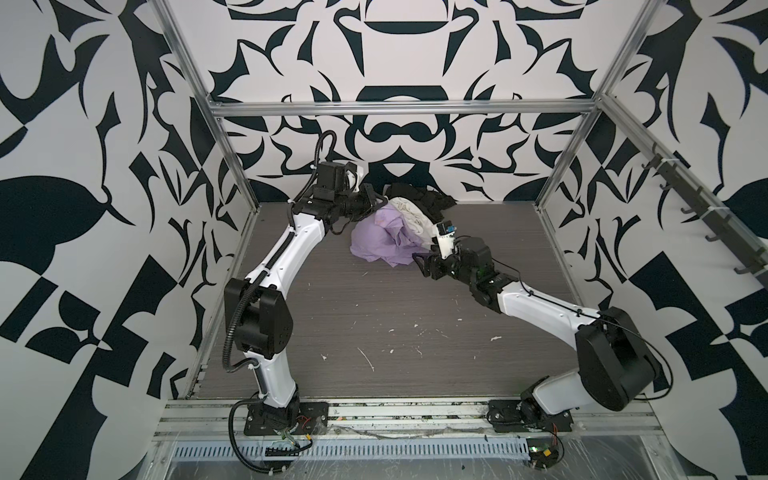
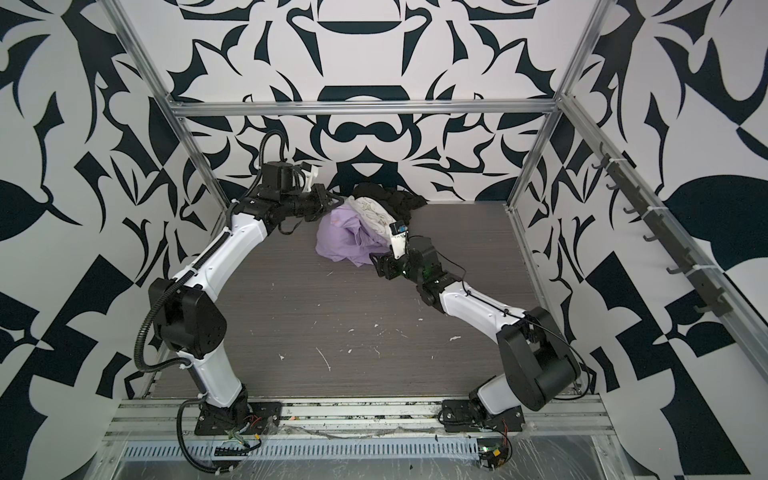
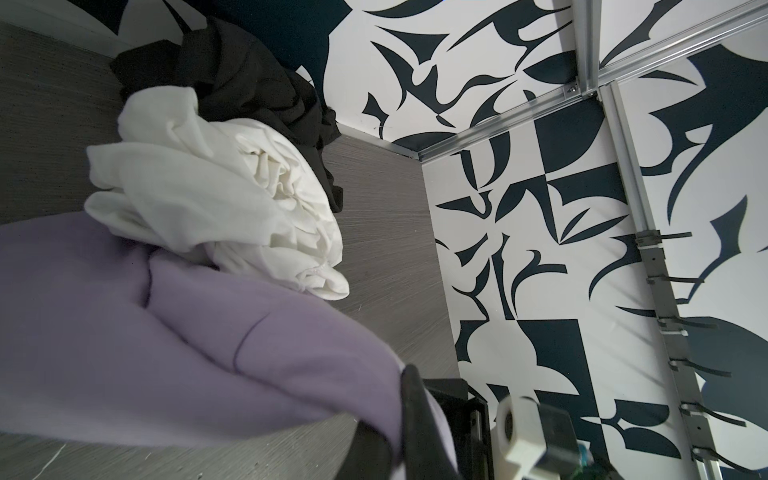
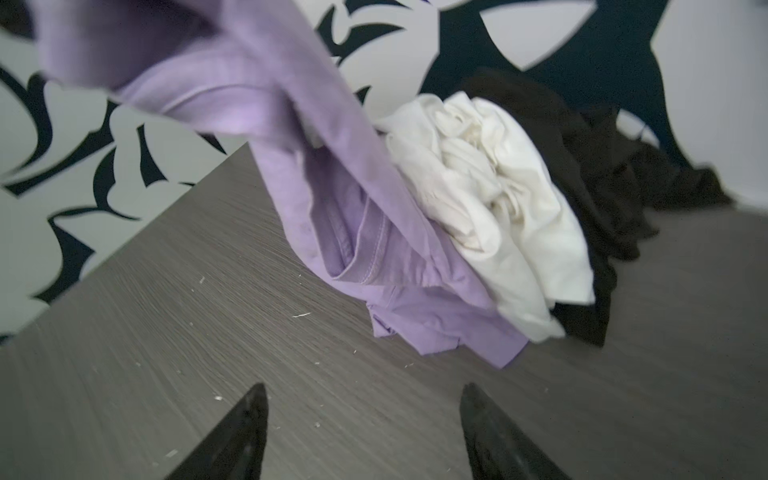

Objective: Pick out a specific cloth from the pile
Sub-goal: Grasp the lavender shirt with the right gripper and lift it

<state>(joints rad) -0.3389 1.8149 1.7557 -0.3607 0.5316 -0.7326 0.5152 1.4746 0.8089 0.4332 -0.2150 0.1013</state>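
crumpled plain lavender cloth, upper part raised, sits front-left in the pile, touching the cream-white piece.

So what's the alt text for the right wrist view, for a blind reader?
A lavender cloth rises from a grey table, its upper end lifted, beside a cream-white cloth and a black cloth. The open right pincer points toward it, not touching.

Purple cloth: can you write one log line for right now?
left gripper: shut on lavender cloth, top raised | right gripper: open, empty, beside it | cream-white cloth, black cloth: behind, on table
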